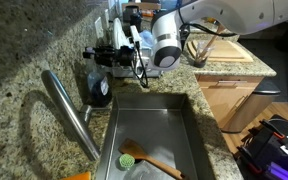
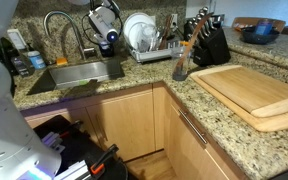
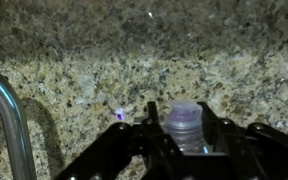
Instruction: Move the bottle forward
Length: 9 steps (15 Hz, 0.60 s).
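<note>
A clear plastic bottle with a pale purple cap (image 3: 184, 118) stands on the granite counter close to the backsplash. In the wrist view, my gripper (image 3: 182, 128) has one black finger on each side of the bottle's neck, not pressed against it. In an exterior view the bottle (image 1: 97, 88) looks dark and stands behind the sink beside the faucet, with my gripper (image 1: 104, 60) over its top. In an exterior view my gripper (image 2: 108, 40) is at the back of the counter near the faucet, and the bottle is hard to make out there.
A curved metal faucet (image 1: 69, 112) rises next to the bottle. The steel sink (image 1: 189, 125) holds a green brush (image 1: 131, 156). A dish rack with plates (image 2: 144, 35), a knife block (image 2: 210, 45) and a wooden cutting board (image 2: 254, 92) stand along the counter.
</note>
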Tool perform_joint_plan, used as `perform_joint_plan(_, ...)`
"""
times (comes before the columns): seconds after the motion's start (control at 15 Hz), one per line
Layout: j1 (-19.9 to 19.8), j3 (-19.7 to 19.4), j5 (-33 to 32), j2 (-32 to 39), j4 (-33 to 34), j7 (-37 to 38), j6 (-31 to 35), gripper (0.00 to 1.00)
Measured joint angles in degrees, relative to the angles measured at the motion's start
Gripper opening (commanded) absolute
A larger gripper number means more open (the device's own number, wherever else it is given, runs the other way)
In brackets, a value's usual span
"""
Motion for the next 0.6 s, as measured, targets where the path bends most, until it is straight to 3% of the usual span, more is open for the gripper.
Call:
perform_joint_plan(0.13, 0.01, 0.03, 0.00, 0.00, 0.13, 0.00, 0.27, 0.61)
perform_joint_plan(0.33, 0.01, 0.07, 0.00, 0.00, 0.19, 0.00, 0.48, 0.61)
perform_joint_plan(0.4, 0.01, 0.08, 0.00, 0.00, 0.21, 0.00, 0.52, 0.86)
perform_joint_plan(0.6, 0.00, 0.10, -0.19, 0.00, 0.20, 0.04, 0.63, 0.99)
